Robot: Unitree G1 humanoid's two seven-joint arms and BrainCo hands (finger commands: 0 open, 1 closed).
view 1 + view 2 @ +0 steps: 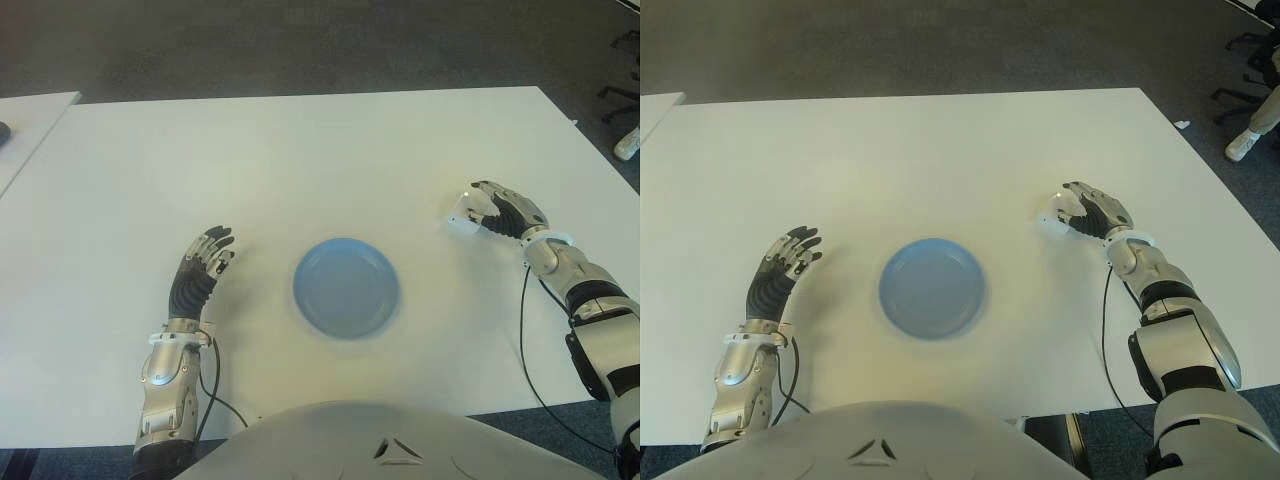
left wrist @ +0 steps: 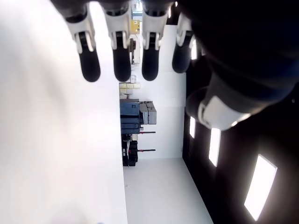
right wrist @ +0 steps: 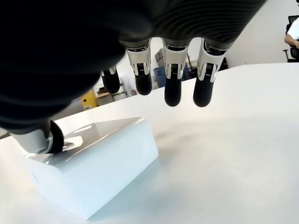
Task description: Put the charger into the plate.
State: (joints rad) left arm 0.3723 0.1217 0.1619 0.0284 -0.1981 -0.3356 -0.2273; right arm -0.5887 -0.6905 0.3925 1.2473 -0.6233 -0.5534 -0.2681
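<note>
The right wrist view gives the closest look at the charger (image 3: 93, 170): a small white block, glossy, with rounded edges and flat faces, lying on the white table (image 3: 243, 154) on one of its broad sides. The thumb tip touches its top face near one end, while the four other fingers (image 3: 173, 74) hang spread above and beyond it, not closed around it, so the right hand (image 1: 505, 212) is open over the charger and has no real grip on it. From the head camera, the charger sits toward the right edge of the tabletop, about midway between the near and far edges, just at the fingertips of that hand. The plate (image 1: 346, 287) is round, pale blue and shallow, lying near the middle of the near edge, well apart from the charger and to its left. The left hand (image 1: 200, 270) shows to the left of the plate, toward the near left corner, fingers extended and loosely spread, holding nothing; its own wrist view shows the same straight fingers over bare table.
</note>
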